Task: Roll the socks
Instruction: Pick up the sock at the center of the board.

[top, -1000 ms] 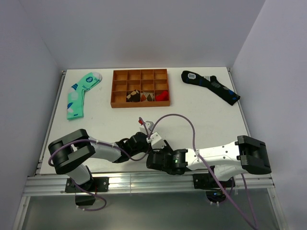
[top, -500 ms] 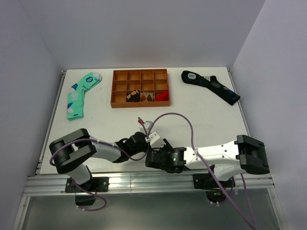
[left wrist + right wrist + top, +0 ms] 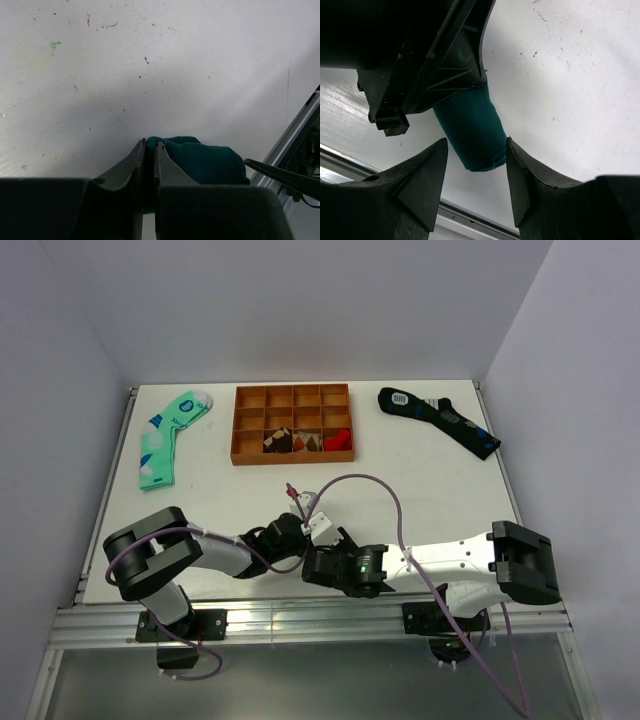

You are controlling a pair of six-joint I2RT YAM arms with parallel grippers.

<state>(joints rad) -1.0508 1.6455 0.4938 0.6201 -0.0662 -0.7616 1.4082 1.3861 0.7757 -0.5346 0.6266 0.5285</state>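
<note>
The dark teal-green socks are a tight roll lying on the white table near its front edge. They also show in the left wrist view. My left gripper is shut on one end of the roll. My right gripper is open, with its jaws on either side of the roll's free end and not touching it. In the top view the left gripper and right gripper meet at the front middle and hide the roll. No cartoon figure shows.
An orange compartment tray stands at the back middle. A mint-green sock lies back left and a black sock back right. The metal front rail runs close beside the roll. A purple cable loops over the right arm.
My right gripper has shifted a little left, closer to the left gripper. The left gripper stays shut on the roll.
</note>
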